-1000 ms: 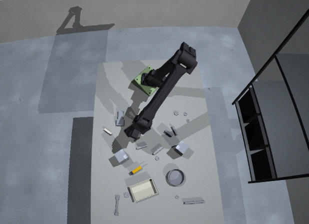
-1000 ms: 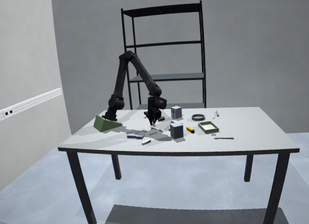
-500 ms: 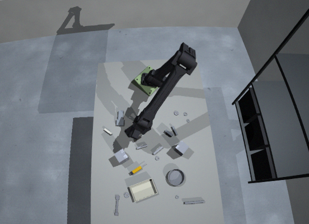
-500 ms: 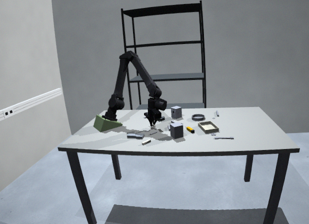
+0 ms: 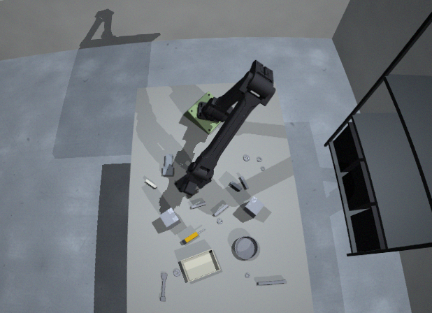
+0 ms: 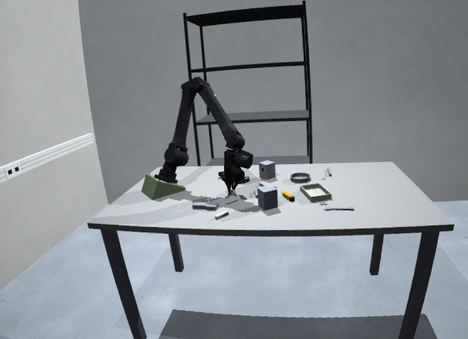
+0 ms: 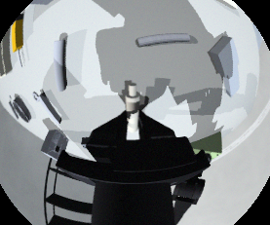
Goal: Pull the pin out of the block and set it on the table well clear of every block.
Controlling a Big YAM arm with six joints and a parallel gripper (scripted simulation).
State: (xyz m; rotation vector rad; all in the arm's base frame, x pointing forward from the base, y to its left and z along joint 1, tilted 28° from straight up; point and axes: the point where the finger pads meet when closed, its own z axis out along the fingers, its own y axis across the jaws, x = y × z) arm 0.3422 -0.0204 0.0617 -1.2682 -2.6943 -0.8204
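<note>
A: Where does the pin sit right now?

B: Clamped between the fingers of the gripper, hanging point-down. The wrist view shows its pale shaft sticking out past the fingertips, so it is already free of its hole. The tip hovers close over the table, toward the middle of the bench, on the side nearer the arm's green base wedge.

A: And the blocks?

B: Two grey cubes: one toward the left long edge in the top view, the other nearer the right long edge. Both stand apart from the gripper. I cannot tell which one held the pin.

A: So what does setting it down well ask for?

B: I would lower until the tip nearly touches, tilt the wrist so the pin lays over rather than drops on end, then open slowly. A round pin may roll, so aim it away from the small bar lying just beside the gripper, and keep the spot well apart from both cubes.
</note>
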